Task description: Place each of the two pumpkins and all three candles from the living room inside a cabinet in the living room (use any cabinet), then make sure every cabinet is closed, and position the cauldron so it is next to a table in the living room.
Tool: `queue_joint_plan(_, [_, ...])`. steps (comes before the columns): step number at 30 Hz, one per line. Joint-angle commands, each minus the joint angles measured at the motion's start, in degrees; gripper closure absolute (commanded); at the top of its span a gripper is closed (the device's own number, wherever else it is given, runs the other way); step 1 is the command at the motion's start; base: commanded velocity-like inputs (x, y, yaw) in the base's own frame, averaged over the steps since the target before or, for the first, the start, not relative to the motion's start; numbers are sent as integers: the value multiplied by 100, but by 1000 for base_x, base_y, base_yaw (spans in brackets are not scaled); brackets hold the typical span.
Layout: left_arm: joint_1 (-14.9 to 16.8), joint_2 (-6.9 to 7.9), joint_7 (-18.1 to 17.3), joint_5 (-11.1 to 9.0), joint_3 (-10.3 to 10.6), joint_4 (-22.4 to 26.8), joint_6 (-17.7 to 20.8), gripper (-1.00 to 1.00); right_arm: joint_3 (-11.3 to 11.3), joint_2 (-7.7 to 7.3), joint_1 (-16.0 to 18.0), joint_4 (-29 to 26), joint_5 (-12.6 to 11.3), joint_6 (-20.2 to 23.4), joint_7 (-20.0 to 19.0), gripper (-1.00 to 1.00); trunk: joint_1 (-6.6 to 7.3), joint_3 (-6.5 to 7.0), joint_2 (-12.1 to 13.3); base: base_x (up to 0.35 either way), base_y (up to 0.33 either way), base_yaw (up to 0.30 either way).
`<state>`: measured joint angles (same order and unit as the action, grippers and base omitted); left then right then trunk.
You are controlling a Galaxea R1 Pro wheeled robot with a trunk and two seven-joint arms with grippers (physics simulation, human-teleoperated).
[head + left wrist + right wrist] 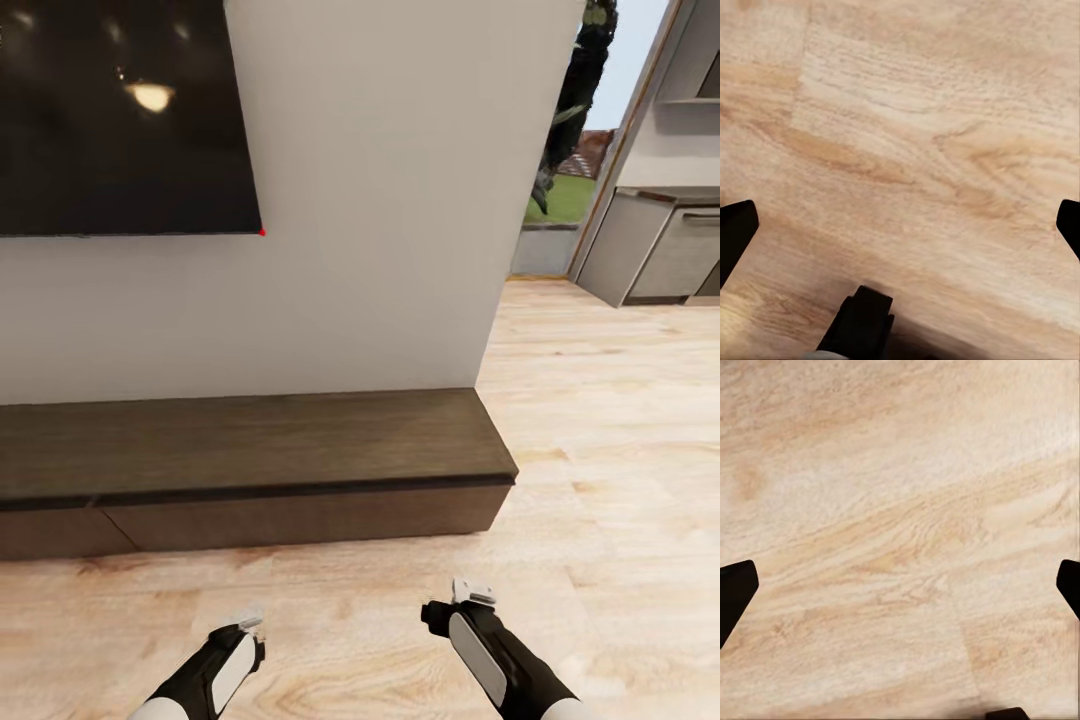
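The long, low dark-brown cabinet (250, 450) stands against the white wall straight ahead, its handleless drawer fronts (300, 515) looking shut and its top bare. My left gripper (250, 618) and right gripper (472, 592) hang low over the wood floor in front of it, about a forearm's length short of the drawer fronts. In the left wrist view the left gripper (900, 225) is open with bare floor between its dark fingertips (735, 232). The right gripper (900, 585) is likewise open over bare floor. The pumpkins, candles and cauldron are out of view.
A black screen (120, 110) hangs on the wall above the cabinet. The wall ends at the right (510, 250); past it light wood floor (610, 420) runs toward grey kitchen units (660, 250) and a window onto greenery (570, 190).
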<state>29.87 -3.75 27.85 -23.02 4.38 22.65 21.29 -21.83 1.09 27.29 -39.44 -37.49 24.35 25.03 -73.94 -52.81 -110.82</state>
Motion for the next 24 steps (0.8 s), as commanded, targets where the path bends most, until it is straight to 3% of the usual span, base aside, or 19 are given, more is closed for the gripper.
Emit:
queue_joint_plan(1, [2, 5, 45, -46, 50, -98, -89, -100, -27, -1, 4, 86, -49, -96, 33, -100, 23, 14, 39, 0, 0, 0])
queue_joint_plan(8, [2, -2, 45, -49, 60, -277, -370, -100, -23, 9, 4, 488, -50, -345, -204, -100, 177, 140, 320, 0, 0, 0])
queue_joint_plan(19, [1, 0, 45, -51, 63, -305, -494, -100, -23, 11, 4, 576, -65, -599, -235, -100, 419, 325, 761, -20, 0, 0])
queue_joint_plan(24, [2, -2, 45, -67, 63, -337, -813, -100, -23, 11, 4, 577, -66, -614, -233, -100, 528, 393, 962, -113, 0, 0])
